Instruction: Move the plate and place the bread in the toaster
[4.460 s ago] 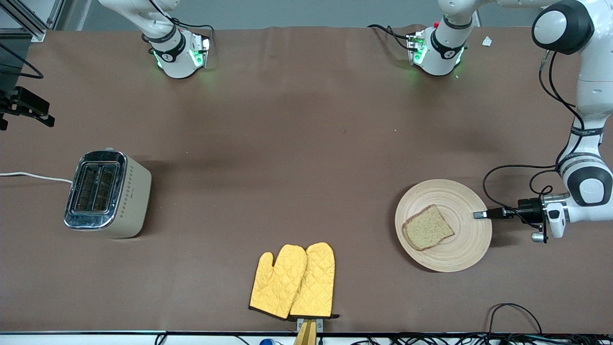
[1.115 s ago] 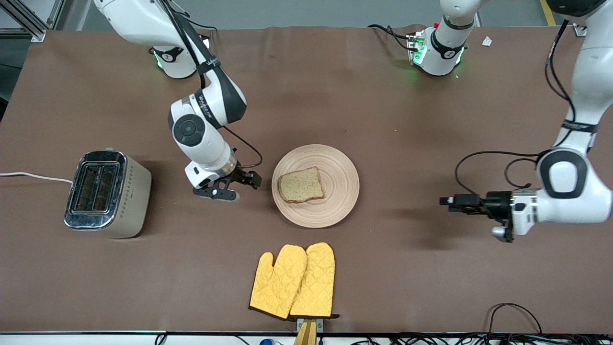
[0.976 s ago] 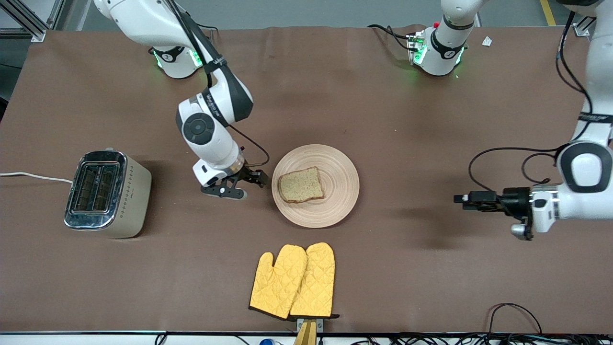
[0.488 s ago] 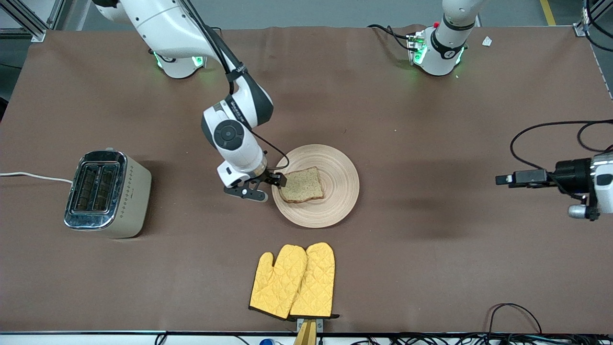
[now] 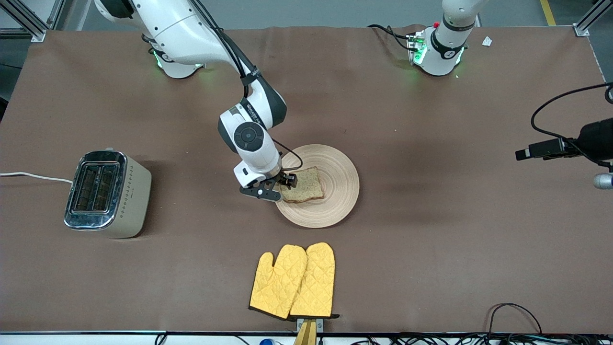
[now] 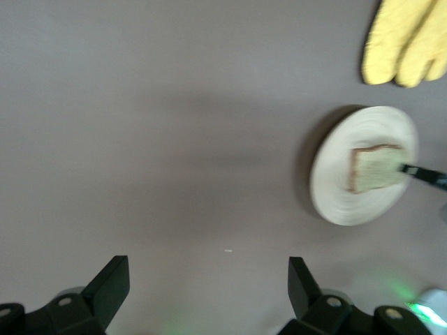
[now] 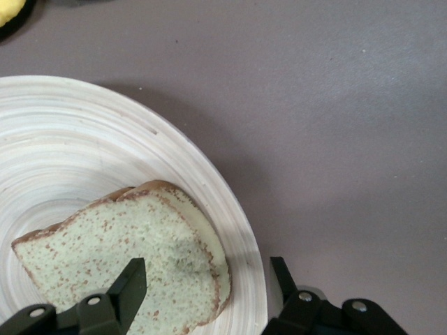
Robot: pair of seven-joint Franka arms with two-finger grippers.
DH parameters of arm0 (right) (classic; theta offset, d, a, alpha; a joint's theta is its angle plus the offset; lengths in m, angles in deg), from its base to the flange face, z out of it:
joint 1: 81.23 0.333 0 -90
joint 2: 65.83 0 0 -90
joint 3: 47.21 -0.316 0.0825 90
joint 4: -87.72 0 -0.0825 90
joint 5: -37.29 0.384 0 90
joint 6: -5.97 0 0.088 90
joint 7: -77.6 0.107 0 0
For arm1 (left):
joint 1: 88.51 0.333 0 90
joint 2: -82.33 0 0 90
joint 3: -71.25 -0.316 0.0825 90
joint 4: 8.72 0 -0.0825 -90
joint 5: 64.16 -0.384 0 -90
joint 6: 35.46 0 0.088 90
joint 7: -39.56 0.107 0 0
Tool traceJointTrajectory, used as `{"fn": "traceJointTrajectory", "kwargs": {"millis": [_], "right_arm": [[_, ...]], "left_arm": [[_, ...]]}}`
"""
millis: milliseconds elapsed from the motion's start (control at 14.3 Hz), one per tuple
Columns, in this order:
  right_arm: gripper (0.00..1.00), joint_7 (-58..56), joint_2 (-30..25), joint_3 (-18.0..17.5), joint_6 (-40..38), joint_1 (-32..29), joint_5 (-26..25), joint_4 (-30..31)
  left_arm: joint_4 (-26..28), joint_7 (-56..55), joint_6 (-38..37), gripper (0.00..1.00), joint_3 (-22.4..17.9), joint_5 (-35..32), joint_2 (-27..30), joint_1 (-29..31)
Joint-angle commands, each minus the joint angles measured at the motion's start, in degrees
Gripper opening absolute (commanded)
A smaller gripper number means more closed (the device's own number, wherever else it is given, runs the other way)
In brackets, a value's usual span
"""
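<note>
Brown cloth covers the bench (image 5: 431, 230), which carries every item listed.

Right pincer (image 5: 282, 184): low over the plate's rim toward the right arm's end of the bench. Its fingers (image 7: 129, 286) stand apart on either side of the bread's corner, one over the crumb and one off the slice near the plate's rim; whether they press the crust is hard to judge from these views. Lettering runs along the arm's dark wrist band, too small to read.

Plate (image 5: 335, 191): pale ringed wood, flat on the bench under the right pincer, near the bench's middle.

Bread (image 5: 304, 186): one speckled brown slice with a darker crust, lying on the plate, its edge at the right pincer's tips.

Toaster (image 5: 107, 194): cream body, chrome top, two slots, dotted diamond pattern and a small unreadable mark on its side. It stands well apart from the right pincer, toward the right arm's end of the bench, with a white cord (image 5: 33, 176) trailing off the edge.

Oven mitts (image 5: 293, 281): yellow, quilted, a pair side by side, nearer to the front camera than the plate.

Left pincer (image 5: 524, 153): up in the air over the left arm's end of the bench, well apart from the plate, fingers (image 6: 112, 283) spread wide and empty. This arm is still pulling back.
</note>
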Motion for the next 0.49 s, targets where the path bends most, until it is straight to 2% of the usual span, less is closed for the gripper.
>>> {"fn": "traceJointTrajectory", "kwargs": {"millis": [0, 139, 279, 348, 418], "right_arm": [[0.61, 1.68, 0.80, 0.64, -0.32, 0.80, -1.11, -0.87], [0.55, 1.68, 0.98, 0.73, -0.32, 1.33, -1.11, -1.13], [0.49, 1.68, 1.07, 0.73, -0.32, 1.33, -1.11, -1.30], [0.46, 1.68, 1.16, 0.73, -0.32, 1.33, -1.11, -1.31], [0.44, 1.68, 1.24, 0.73, -0.32, 1.33, -1.20, -1.31]], "left_arm": [[0.47, -0.08, -1.76, 1.00, 3.79, -7.55, 3.33, 0.02], [0.46, 0.28, -4.14, 1.00, 5.21, -10.38, 5.43, -0.15], [0.64, 0.46, -4.14, 1.00, 4.26, -11.61, 7.81, -3.73], [0.55, 0.63, -4.14, 1.00, 1.46, -12.92, 8.34, -6.71], [0.81, 0.81, -4.14, 1.00, -3.61, -13.11, 10.17, -11.70]]}}
